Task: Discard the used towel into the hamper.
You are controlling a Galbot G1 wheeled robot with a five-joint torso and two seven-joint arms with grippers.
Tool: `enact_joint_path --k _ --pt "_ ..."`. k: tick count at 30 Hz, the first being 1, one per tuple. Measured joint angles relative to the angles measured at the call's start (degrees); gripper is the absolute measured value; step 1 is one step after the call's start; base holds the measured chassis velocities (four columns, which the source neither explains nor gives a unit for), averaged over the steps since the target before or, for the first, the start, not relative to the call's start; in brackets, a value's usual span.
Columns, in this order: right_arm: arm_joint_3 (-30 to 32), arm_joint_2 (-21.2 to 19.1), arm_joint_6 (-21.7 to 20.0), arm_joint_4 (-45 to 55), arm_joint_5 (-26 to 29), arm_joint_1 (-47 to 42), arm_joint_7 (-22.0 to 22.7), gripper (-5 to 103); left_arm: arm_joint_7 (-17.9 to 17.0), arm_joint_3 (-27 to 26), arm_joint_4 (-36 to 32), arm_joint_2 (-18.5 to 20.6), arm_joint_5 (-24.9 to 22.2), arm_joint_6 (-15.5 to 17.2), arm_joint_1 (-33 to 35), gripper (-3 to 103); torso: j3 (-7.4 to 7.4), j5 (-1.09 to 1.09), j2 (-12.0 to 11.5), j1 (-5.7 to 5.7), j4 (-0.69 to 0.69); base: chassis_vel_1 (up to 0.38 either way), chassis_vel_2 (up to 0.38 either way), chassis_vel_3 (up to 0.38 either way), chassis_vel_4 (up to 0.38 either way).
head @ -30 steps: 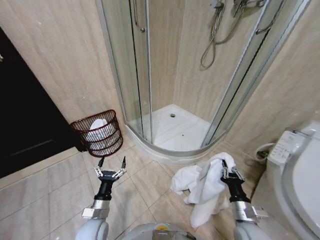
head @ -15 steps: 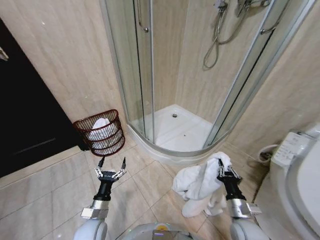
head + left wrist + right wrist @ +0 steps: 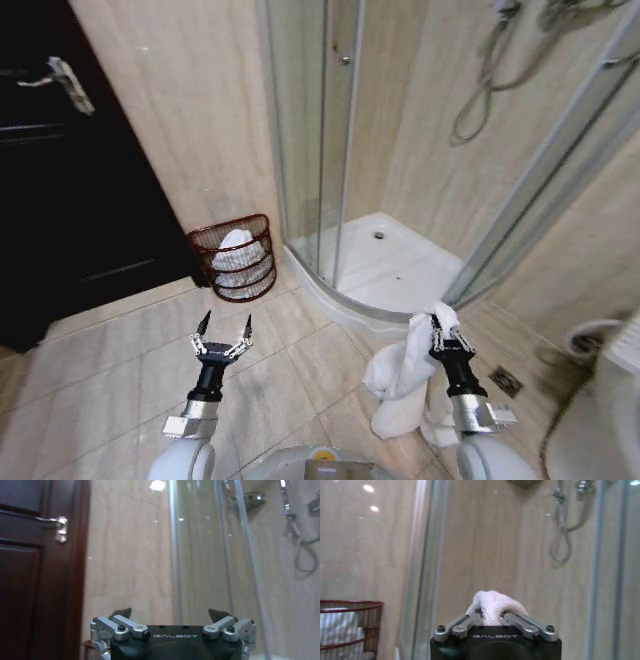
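towel (image 3: pixel 405 375), white and limp, hangs bunched from the right gripper (image 3: pixel 441 337), its fingers clamped on the top fold. left gripper (image 3: pixel 224 329) hovers spread, empty. hamper (image 3: pixel 234 257) stands well apart by the wall.

A bathroom with beige stone-look walls (image 3: pixel 190 110) and a large-tiled beige floor (image 3: pixel 120 350). A dark door (image 3: pixel 60 180) with a metal lever handle (image 3: pixel 62 78) stands at the left. A curved glass shower enclosure (image 3: pixel 330 130) holds a white tray (image 3: pixel 400 275) and a hanging hose (image 3: pixel 480 85). Ceiling lights glint on the wall.

Left gripper (image 3: pixel 224 332) splayed (idle) — right gripper (image 3: pixel 444 336) clamped.
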Motion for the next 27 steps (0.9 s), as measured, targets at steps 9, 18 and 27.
enact_joint_path --k 9,18,27 --pt "-0.3 0.2 -0.8 -1.3 -1.2 2.1 -0.6 8 -0.4 0.0 0.0 0.1 -0.1 -0.1 -0.1 100 0.0 0.0 0.0 0.01 -0.04 0.076 0.062 -0.023 -0.039" --pt "-0.7 0.2 -1.0 -1.7 -1.6 2.9 -1.0 8 -0.5 0.1 0.2 0.1 -0.1 -0.2 -0.1 100 -0.01 -0.03 0.0 0.01 -0.04 0.149 0.15 -0.151 -0.144" --pt "-0.8 0.0 -0.7 -1.7 -1.7 3.2 -1.6 8 -0.3 0.2 0.1 0.0 0.0 0.9 0.3 100 -0.01 -0.03 0.0 0.01 -0.02 0.127 0.154 -0.121 -0.127"
